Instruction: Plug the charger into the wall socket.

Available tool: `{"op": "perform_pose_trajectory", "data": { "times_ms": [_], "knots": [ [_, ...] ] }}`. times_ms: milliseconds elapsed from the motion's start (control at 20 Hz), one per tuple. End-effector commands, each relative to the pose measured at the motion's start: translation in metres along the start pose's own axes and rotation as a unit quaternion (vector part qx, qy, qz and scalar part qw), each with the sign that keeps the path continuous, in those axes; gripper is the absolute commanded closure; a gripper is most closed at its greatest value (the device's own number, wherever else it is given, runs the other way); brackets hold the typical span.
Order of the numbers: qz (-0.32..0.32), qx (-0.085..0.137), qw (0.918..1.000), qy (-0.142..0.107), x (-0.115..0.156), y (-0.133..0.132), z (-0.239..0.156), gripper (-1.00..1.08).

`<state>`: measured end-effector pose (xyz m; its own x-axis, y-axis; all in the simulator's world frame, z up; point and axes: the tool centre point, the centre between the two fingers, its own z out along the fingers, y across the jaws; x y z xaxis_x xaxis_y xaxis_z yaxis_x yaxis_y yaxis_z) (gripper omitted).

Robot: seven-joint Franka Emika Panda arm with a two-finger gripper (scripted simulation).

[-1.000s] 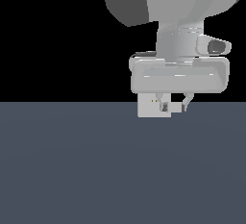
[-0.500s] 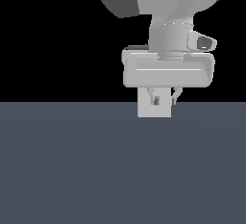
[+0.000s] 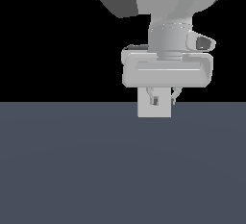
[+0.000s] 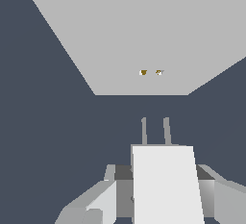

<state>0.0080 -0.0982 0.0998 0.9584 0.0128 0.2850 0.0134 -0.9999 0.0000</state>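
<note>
The jaws stood closed on the charger (image 4: pixel 166 184). In the wrist view the white block sat squarely between the two fingers (image 4: pixel 93 204), which flanked it on either side and appeared to press against its flanks. The gripper (image 3: pixel 164 98) therefore held the charger in a firm pinch, with nothing else touching the fingers as far as the views showed.

From the front of the charger two thin prongs (image 4: pixel 154 130) stuck out toward the wall socket (image 4: pixel 144 35). Taking the prong tips as the dial's centre in the wrist view, the socket's two small yellowish holes (image 4: pixel 151 72) lay at about twelve o'clock, a touch toward eleven. A strip of dark floor (image 3: pixel 72 170) showed between the prong tips and the plate, so the prongs had not yet entered; they were near the plate but apart from it.

In the exterior view the hand hung low above the floor, with the socket plate (image 3: pixel 154 110) showing as a pale square directly behind the fingers, at six o'clock from the wrist housing.

Judged from this, the pick-up was done and the carry toward the socket was well along. What remained was a small sideways correction to bring the prongs in line with the holes, then the forward push to seat them.
</note>
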Motion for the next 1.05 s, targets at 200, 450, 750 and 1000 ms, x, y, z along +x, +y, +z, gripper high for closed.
{"op": "perform_pose_trajectory", "data": {
  "times_ms": [200,450,750,1000],
  "knots": [
    [0.0,0.0,1.0,0.0,0.011,0.0,0.003,1.08],
    [0.0,0.0,1.0,0.0,0.028,0.0,0.008,1.08],
    [0.0,0.0,1.0,0.0,0.044,0.0,0.013,1.08],
    [0.0,0.0,1.0,0.0,0.047,0.0,0.014,1.08]
  ]
}}
